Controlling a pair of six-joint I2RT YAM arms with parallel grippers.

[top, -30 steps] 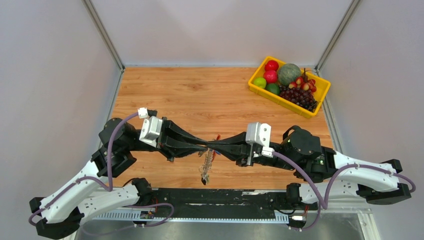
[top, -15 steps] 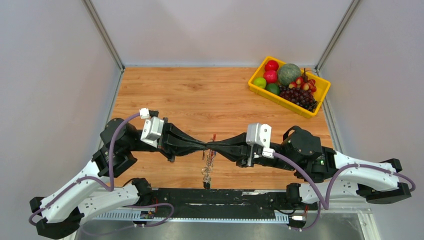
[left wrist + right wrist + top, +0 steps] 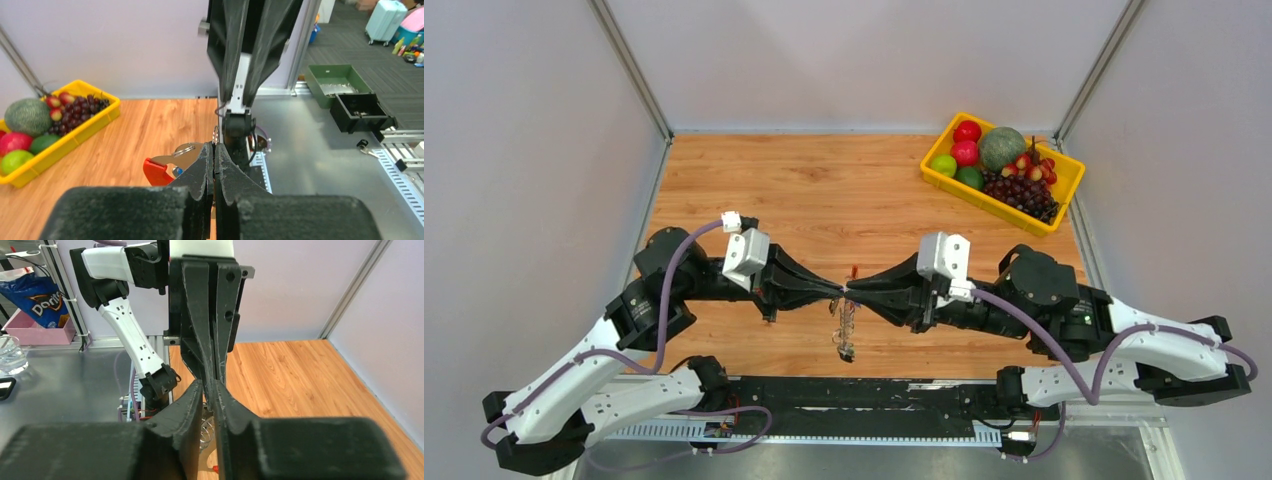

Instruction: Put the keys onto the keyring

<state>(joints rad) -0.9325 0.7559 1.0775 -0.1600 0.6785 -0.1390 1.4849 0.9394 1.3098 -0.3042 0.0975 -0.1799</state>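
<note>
1. Left end effector: jaws pressed fully together, clamped on the keyring, whose grey strip and red curved part stick out just beside its tips
2. Right end effector: meets the left one tip to tip above the middle of the wooden surface; its jaws stand slightly parted, and the left tips point into the narrow gap
3. The keys hang in a small bunch from that meeting point, off the surface; their colours are too small to tell
4. A yellow tray of fruit sits at the far right corner, well apart from both
</note>
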